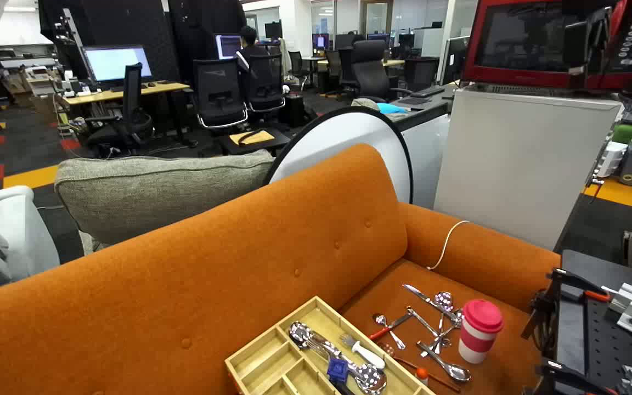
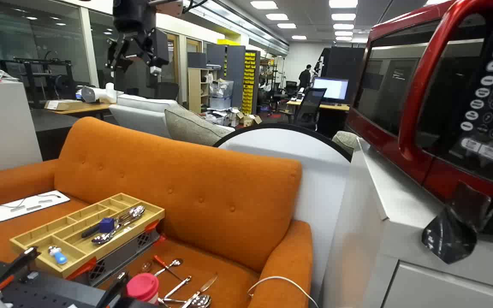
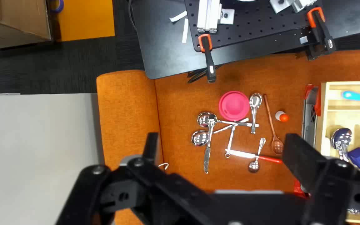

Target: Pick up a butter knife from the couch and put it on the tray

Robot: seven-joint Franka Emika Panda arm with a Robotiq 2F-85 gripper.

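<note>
A silver butter knife (image 3: 207, 158) lies on the orange couch (image 3: 183, 97) in the wrist view, its handle across two ladles. It also shows in both exterior views (image 1: 424, 296) (image 2: 203, 287). A red-handled utensil (image 3: 270, 159) with a bright flat blade lies nearby, crossing a small spoon. The pale wooden tray (image 3: 348, 120) is at the right in the wrist view. In both exterior views the tray (image 1: 264, 359) (image 2: 54, 226) holds cutlery and a blue cube. My gripper (image 3: 222, 143) is open and empty, high above the couch; an exterior view shows it in the air (image 2: 134, 64).
A pink-lidded cup (image 1: 480, 332) stands beside the cutlery. A wooden spoon (image 3: 270, 122) and an orange-capped bottle (image 3: 282, 116) lie near the tray. A black table (image 3: 167, 59) with clamps borders the couch. A red microwave (image 2: 405, 107) sits on a grey cabinet (image 1: 524, 164).
</note>
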